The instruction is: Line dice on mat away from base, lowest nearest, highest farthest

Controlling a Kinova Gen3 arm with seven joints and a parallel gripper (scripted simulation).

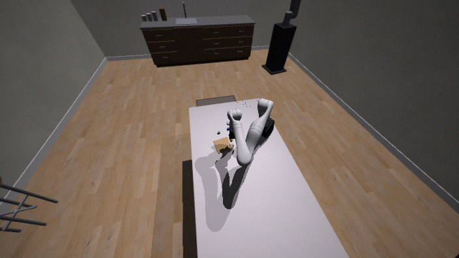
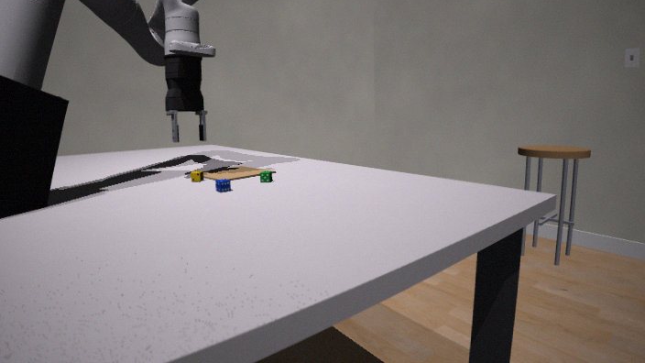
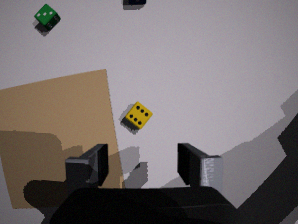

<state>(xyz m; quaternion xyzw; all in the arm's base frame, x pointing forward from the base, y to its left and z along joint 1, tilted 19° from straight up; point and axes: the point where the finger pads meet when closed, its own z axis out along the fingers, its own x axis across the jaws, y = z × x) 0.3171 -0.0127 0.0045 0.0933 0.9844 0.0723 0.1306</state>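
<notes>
A tan mat [image 3: 56, 129] lies flat on the white table; it also shows in the exterior view [image 2: 237, 172] and the top view [image 1: 222, 144]. A yellow die [image 3: 137, 116] [image 2: 196, 176] showing six sits on the table just off the mat's edge. A green die [image 3: 47, 18] [image 2: 266, 177] showing three and a blue die [image 2: 222, 185] lie on the table beyond the mat. No die is on the mat. My gripper [image 2: 188, 126] [image 3: 142, 158] hangs open and empty above the table, behind the yellow die.
The robot's dark base [image 2: 26, 145] stands at the table's left. A wooden stool [image 2: 552, 197] stands beyond the table's far right corner. The arm's shadow [image 2: 142, 169] falls across the table and part of the mat.
</notes>
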